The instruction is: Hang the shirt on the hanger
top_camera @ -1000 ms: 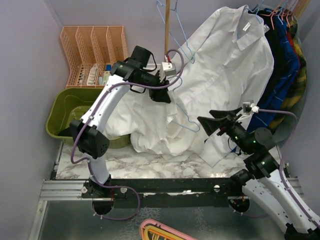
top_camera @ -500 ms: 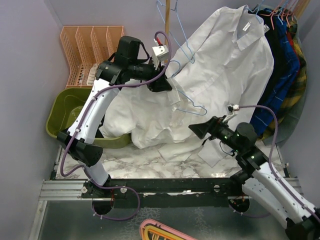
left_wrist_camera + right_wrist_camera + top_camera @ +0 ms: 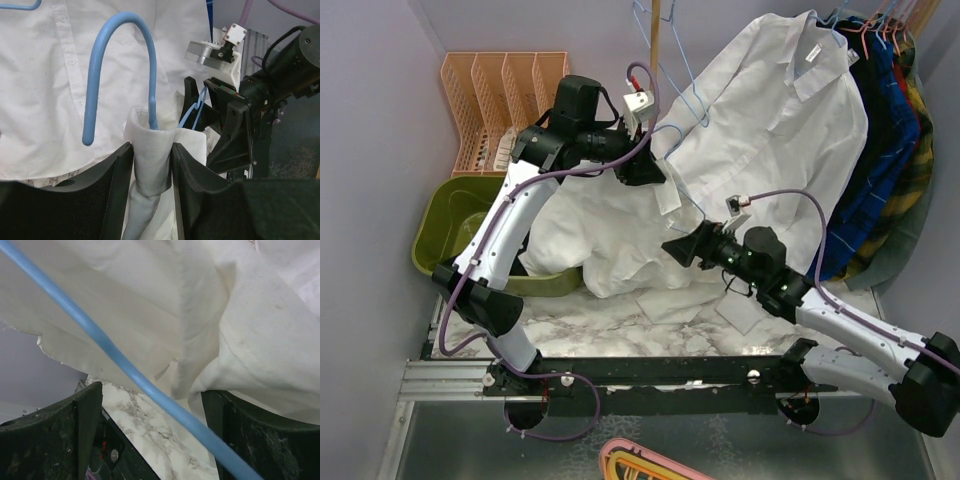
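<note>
Both arms are mid-threading near the overhead frame's centre: my left end effector (image 3: 152, 155) pinches the shirt (image 3: 50, 75) fabric around the hanger (image 3: 153, 75) neck, the right end effector (image 3: 150, 410) gapes wide astride its lower wire, which I judge must next be clamped and steadied.

The top external camera sits high at the 6 o'clock edge, facing 12 o'clock over the worktop (image 3: 550, 325). The left wrist camera looks past the left jaws toward 3 to 4 o'clock, onto the right arm (image 3: 280, 75). The right wrist camera faces 10 o'clock, very close. All three views share the shirt (image 3: 150, 300) and hanger (image 3: 125, 365).
</note>
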`<move>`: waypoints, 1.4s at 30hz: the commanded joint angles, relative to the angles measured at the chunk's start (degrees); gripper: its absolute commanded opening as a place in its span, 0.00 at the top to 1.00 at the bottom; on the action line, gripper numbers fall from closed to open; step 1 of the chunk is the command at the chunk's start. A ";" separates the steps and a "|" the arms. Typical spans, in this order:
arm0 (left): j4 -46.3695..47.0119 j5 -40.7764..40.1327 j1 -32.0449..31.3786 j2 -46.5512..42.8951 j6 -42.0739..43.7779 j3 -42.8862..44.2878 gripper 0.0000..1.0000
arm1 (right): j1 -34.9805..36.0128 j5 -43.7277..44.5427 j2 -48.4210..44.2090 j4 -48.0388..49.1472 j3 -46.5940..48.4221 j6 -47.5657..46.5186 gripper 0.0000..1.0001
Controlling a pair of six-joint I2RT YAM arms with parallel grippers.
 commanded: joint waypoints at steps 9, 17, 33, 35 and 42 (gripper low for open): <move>3.38 1.69 0.11 -3.81 -1.29 -1.83 1.00 | 12.70 27.55 1.76 -3.50 4.20 1.52 0.25; 3.82 2.82 0.37 -5.77 -2.03 -2.35 1.00 | 12.92 29.87 5.03 -2.85 4.10 1.35 0.35; 6.79 8.81 3.48 -8.70 -6.32 -5.63 1.00 | 13.25 36.86 8.27 9.73 -0.53 -0.60 0.82; 6.84 8.72 3.85 -8.98 -6.21 -6.11 1.00 | 13.44 38.29 6.83 8.78 -1.50 0.30 0.93; 9.04 11.04 8.40 -9.09 -9.93 -5.35 1.00 | 13.54 44.64 -8.50 -2.00 -8.74 6.48 0.99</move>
